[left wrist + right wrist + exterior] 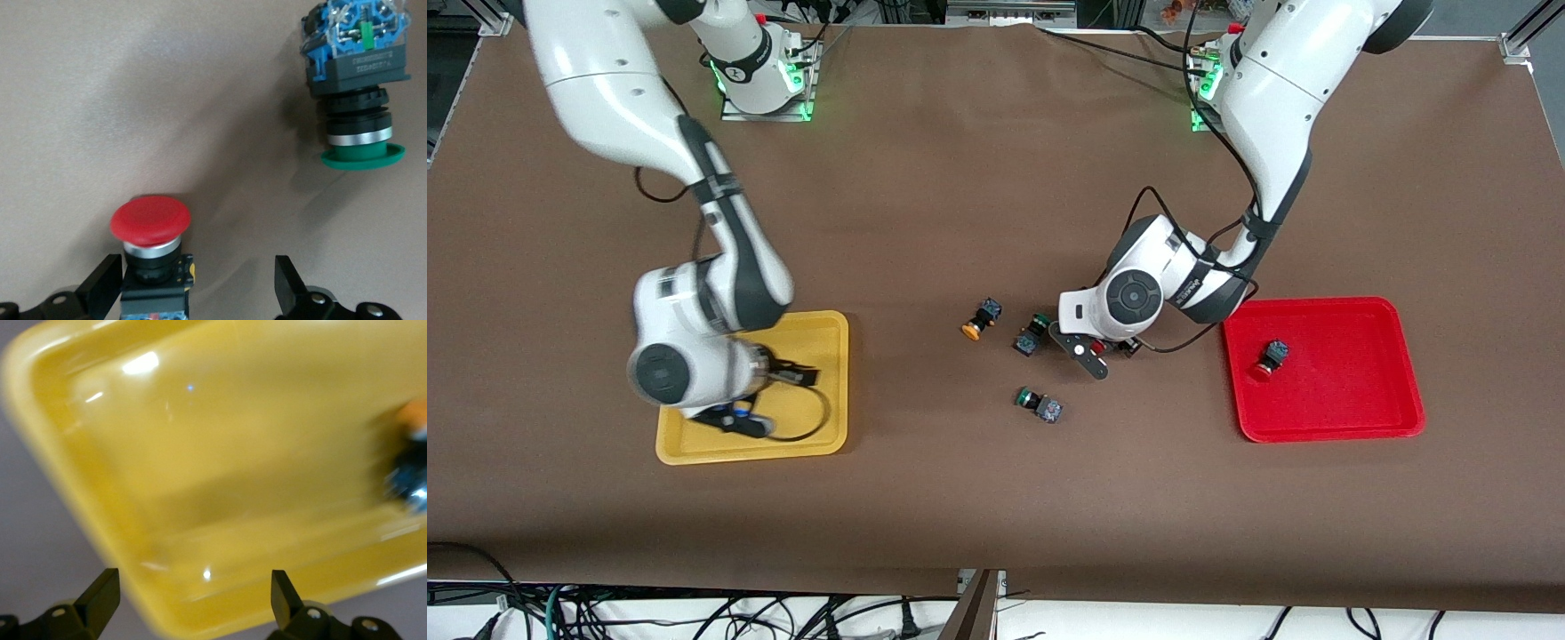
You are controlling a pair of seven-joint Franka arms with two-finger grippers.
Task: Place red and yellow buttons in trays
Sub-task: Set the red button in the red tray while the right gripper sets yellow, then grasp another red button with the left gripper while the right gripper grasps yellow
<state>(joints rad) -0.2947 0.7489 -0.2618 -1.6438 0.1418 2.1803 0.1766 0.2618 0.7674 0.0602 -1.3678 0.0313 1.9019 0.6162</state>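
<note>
Left gripper (193, 287) jaws spread around red button (151, 230); off-centre, so it may be tipped on closing. Right gripper (193, 600), jaws spread, empty, over yellow tray (220, 473).

Even overhead light, one wrist view smeared by blur

Diffuse light lay evenly on the brown worktop (978, 178), and the arms cast only faint shadows. In the left wrist view the red button (151, 230) beside one of the fingers (101, 285) was sharp, with soft shadows spreading from it and from the green button (357, 100). The right wrist view was heavily blurred: the yellow tray (220, 453) above the fingers (285, 590) smeared, white glare spots streaked its glossy surface, and a dark object at the picture's edge was unreadable.
</note>
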